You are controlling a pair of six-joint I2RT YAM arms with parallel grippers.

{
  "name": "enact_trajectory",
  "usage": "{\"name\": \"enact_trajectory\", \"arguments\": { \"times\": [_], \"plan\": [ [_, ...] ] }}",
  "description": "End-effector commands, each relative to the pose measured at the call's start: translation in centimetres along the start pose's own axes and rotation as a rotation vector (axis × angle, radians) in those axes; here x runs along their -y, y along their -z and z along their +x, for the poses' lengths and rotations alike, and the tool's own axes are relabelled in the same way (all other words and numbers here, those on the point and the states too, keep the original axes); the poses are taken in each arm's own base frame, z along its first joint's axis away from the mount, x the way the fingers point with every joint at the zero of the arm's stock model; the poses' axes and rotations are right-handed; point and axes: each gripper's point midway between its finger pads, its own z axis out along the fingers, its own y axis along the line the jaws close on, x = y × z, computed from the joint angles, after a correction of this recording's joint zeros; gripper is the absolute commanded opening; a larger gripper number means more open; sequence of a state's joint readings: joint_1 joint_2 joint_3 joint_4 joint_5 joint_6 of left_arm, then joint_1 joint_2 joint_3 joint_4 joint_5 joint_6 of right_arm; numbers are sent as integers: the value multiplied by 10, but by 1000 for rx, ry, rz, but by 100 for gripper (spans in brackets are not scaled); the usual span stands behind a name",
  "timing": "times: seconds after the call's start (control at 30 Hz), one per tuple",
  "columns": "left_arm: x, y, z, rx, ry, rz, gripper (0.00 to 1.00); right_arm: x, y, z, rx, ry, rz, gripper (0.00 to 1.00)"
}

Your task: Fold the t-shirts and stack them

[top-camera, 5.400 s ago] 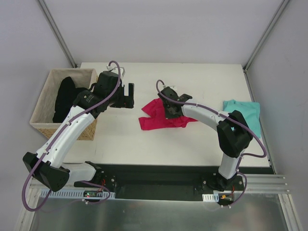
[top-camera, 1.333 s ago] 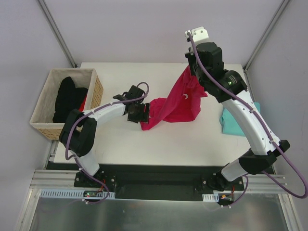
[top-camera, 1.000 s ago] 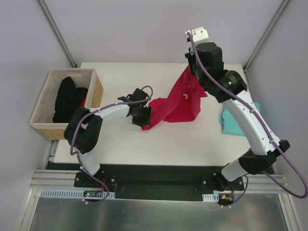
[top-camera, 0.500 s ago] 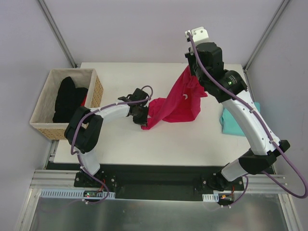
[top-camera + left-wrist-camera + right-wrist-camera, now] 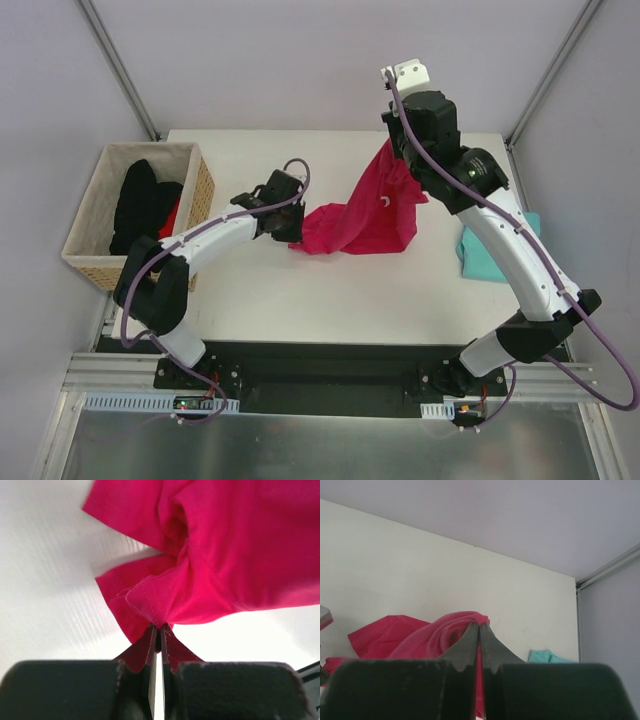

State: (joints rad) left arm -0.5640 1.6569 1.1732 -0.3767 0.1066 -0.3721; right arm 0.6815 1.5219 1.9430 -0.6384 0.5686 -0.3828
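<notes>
The magenta-pink t-shirt (image 5: 365, 215) hangs stretched between both grippers above the middle of the table. My right gripper (image 5: 393, 150) is raised high and shut on the shirt's upper fold (image 5: 462, 622). My left gripper (image 5: 296, 232) is low at the shirt's left end, shut on a bunched hem corner (image 5: 155, 602). A small white label (image 5: 383, 200) shows on the cloth. The teal t-shirt (image 5: 490, 250) lies crumpled at the table's right edge, partly hidden behind the right arm; a corner of the teal t-shirt (image 5: 545, 656) shows in the right wrist view.
A wicker basket (image 5: 100, 215) stands at the table's left edge with a black garment (image 5: 140, 205) and a bit of red cloth inside. The white table (image 5: 300, 300) shows bare surface in front of the shirt. Metal frame posts rise at the back corners.
My left gripper closed on the pink shirt's left corner, then lifted and pulled it a little left and back. The right gripper kept holding the shirt up, after lifting it high.
</notes>
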Motion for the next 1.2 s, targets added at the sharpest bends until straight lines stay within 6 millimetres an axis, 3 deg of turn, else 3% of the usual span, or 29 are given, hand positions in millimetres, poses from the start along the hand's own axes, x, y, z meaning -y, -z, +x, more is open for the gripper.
{"name": "enact_trajectory", "arguments": {
  "times": [0.0, 0.33, 0.47, 0.73, 1.17],
  "plan": [
    [2, 42, -44, 162, -53, -44, 0, 19, 19, -26, 102, -65, 36, 1],
    [-24, 110, -98, 338, -45, -134, 0, 23, 19, -17, 96, -72, 54, 1],
    [-32, 141, -109, 423, -27, -178, 0, 27, 17, -15, 94, -70, 67, 1],
    [-48, 177, -129, 536, 8, -248, 0, 29, 12, -15, 94, -69, 68, 1],
    [-58, 244, -163, 708, 14, -321, 0, 48, 16, -26, 122, -32, 117, 1]
  ]
}}
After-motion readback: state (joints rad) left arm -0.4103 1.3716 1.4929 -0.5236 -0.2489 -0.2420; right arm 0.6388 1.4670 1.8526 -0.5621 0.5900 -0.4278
